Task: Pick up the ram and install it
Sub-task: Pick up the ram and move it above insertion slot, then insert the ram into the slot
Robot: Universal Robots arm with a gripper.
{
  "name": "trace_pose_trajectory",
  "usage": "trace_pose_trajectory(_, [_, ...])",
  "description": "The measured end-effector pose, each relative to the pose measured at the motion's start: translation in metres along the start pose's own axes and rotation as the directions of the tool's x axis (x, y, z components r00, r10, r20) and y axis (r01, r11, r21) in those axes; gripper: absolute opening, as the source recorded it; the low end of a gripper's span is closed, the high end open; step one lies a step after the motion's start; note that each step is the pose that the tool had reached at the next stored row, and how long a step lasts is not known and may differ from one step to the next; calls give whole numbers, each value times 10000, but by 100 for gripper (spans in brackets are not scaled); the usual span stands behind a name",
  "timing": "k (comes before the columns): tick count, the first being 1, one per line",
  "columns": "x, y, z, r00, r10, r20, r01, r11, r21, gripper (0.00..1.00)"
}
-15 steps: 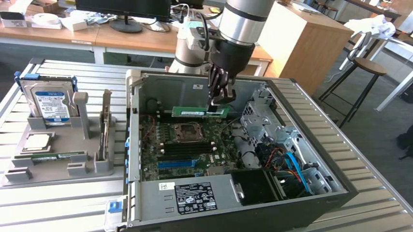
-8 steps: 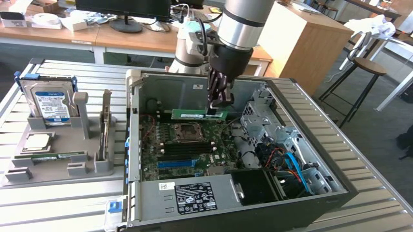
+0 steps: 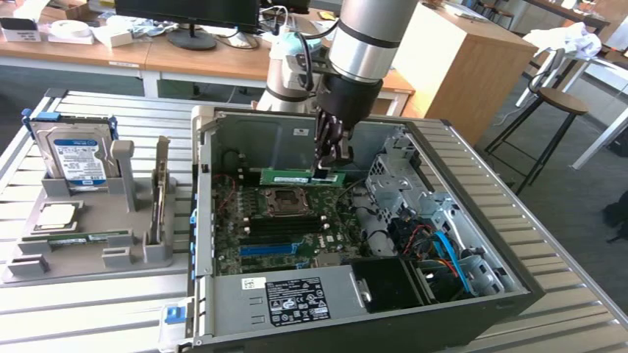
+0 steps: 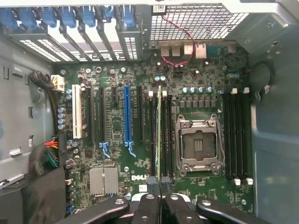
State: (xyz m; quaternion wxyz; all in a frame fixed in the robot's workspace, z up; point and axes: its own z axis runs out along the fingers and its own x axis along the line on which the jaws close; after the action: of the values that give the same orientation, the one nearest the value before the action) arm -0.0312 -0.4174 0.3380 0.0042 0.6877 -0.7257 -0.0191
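Open PC case (image 3: 257, 140) on slatted metal table (image 3: 88, 309), office w/ wood desks (image 3: 98, 55) behind. Gripper (image 3: 330, 173) pinches ram (image 3: 290, 177) at one end, over mobo slots (image 4: 168, 140) by CPU socket (image 4: 196, 144).

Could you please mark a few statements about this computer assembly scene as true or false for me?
1. The gripper is shut on the ram. True.
2. A cooler covers the processor socket. False: the socket is bare.
3. The hard drive sits inside the computer case. False: it stands in the grey holder, at the exterior view's left of the case.
4. The long blue slot is empty. True.
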Motion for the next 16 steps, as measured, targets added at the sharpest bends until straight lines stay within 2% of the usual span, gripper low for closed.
trace_pose_trajectory(16, [0, 0, 10, 10000, -36, -2, 36, 10000, 0, 11])
